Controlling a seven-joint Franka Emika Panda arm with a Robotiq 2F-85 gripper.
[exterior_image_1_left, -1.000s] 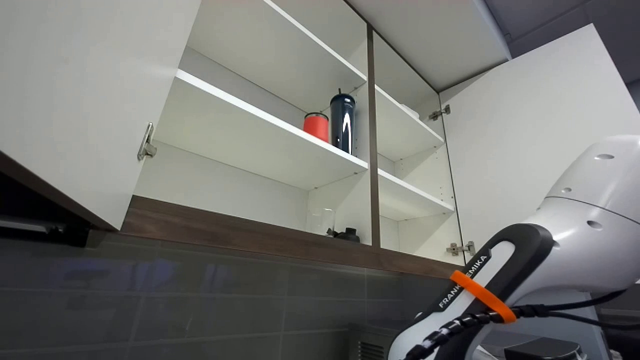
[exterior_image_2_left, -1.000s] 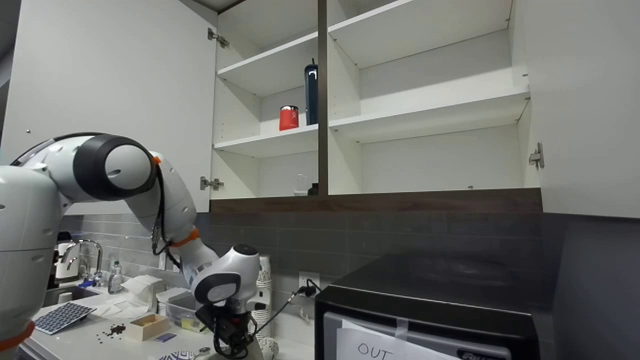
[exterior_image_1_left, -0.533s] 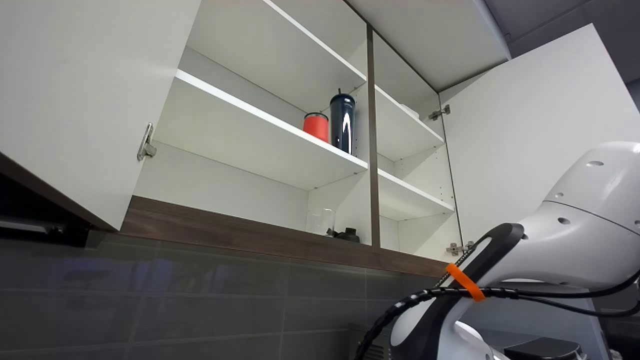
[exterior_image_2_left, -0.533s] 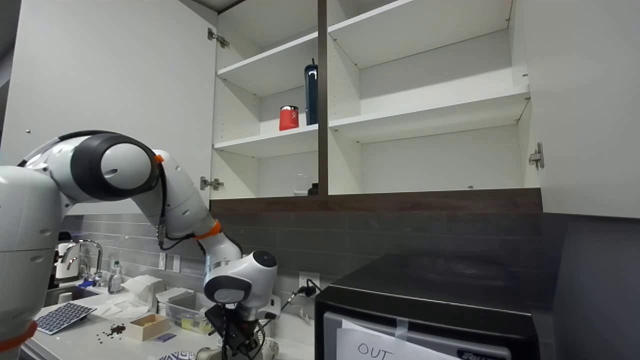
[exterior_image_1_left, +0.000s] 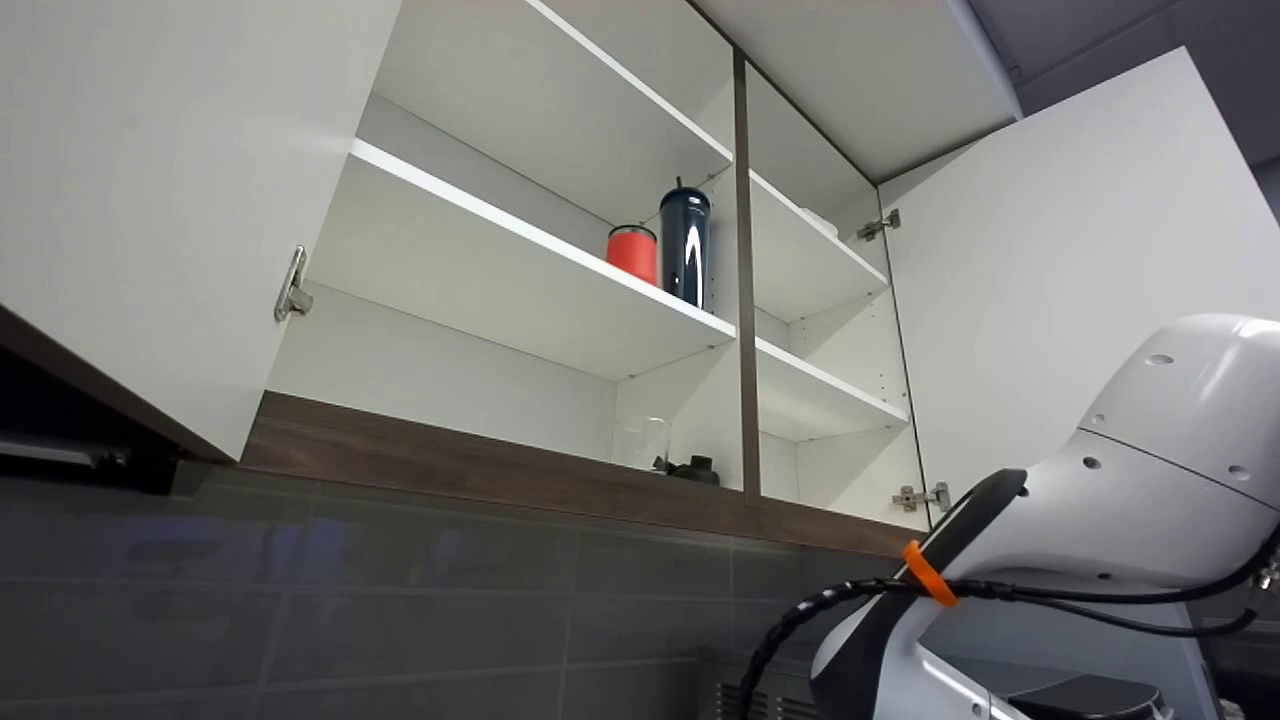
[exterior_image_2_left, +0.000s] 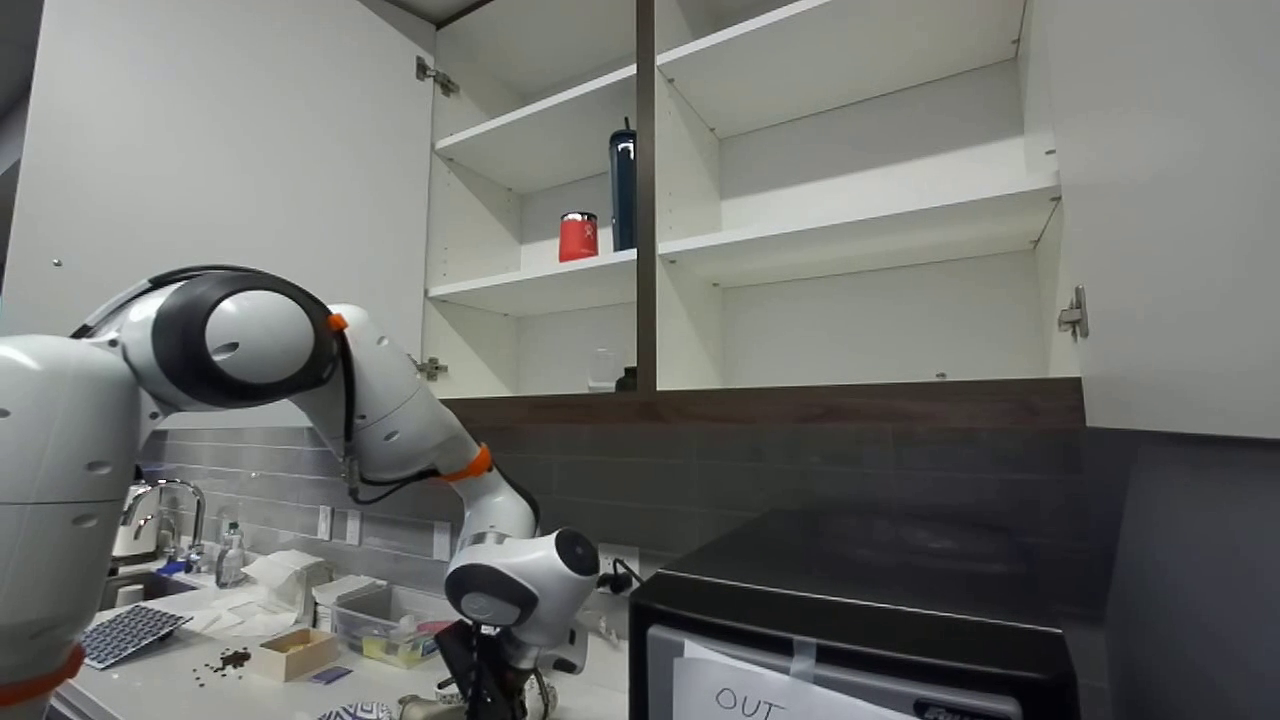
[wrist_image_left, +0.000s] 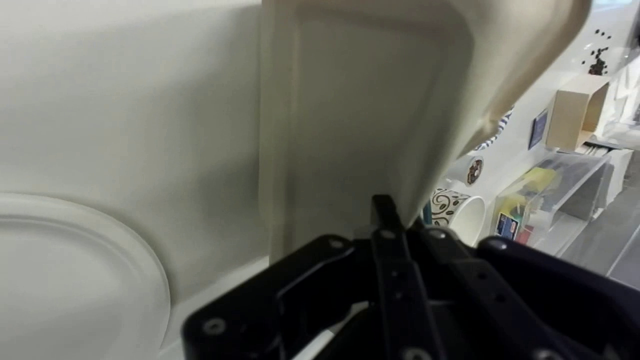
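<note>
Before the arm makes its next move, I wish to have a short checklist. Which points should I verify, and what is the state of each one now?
1. Grip on the tray: ok; the gripper looks shut on its edge.
2. Tray lifted clear: cannot tell; what lies under it does not show.
3. Plate apart from the tray: ok; a gap shows in the wrist view.
4. Paper cup out of the way: cannot tell; it shows near the gripper, depth unclear.
5. Cabinet doors shut: not ok; both stand open in both exterior views.
</note>
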